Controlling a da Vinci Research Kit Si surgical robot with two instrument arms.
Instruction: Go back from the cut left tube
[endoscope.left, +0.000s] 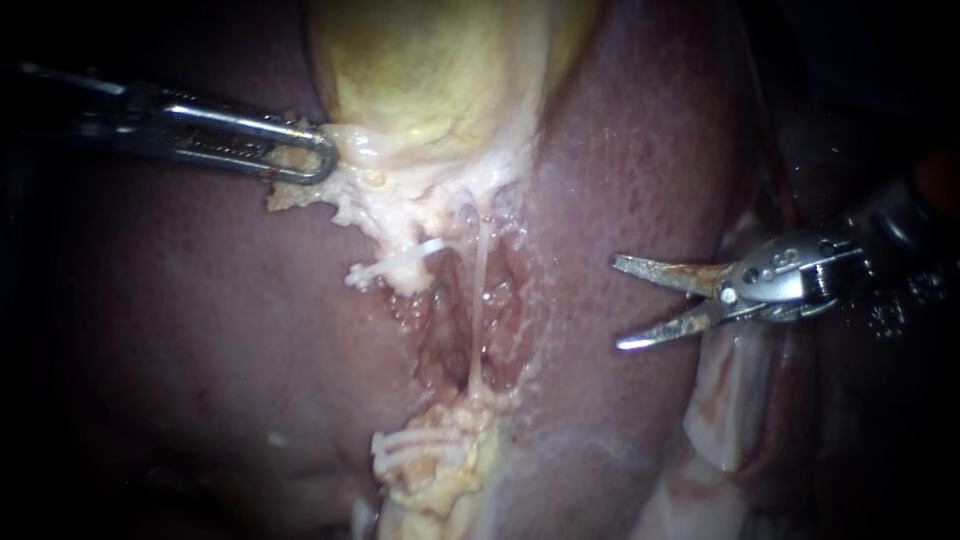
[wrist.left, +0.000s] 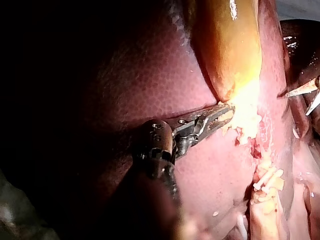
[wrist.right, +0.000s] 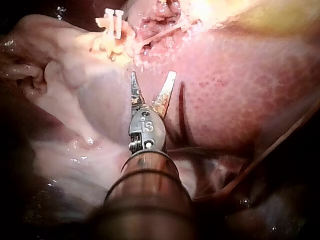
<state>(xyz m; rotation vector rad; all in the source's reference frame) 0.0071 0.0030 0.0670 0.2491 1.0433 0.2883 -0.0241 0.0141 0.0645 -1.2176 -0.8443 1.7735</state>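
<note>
No word, label, brand or sign to read on liver (endoscope.left: 640, 170) or gallbladder (endoscope.left: 430, 70). Only a tiny stamped mark on the right instrument (wrist.right: 152, 75), on its metal hub. Nothing legible on the left instrument (endoscope.left: 325, 160).

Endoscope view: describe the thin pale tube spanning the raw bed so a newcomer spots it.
Start at the yellow gallbladder at the top; below it a raw pink trough opens in the dark red liver. The thin, pale tube runs straight down this trough to the white clips. Unlike the short white stub to its left, which ends free, it is taut and attached at both ends.
</note>
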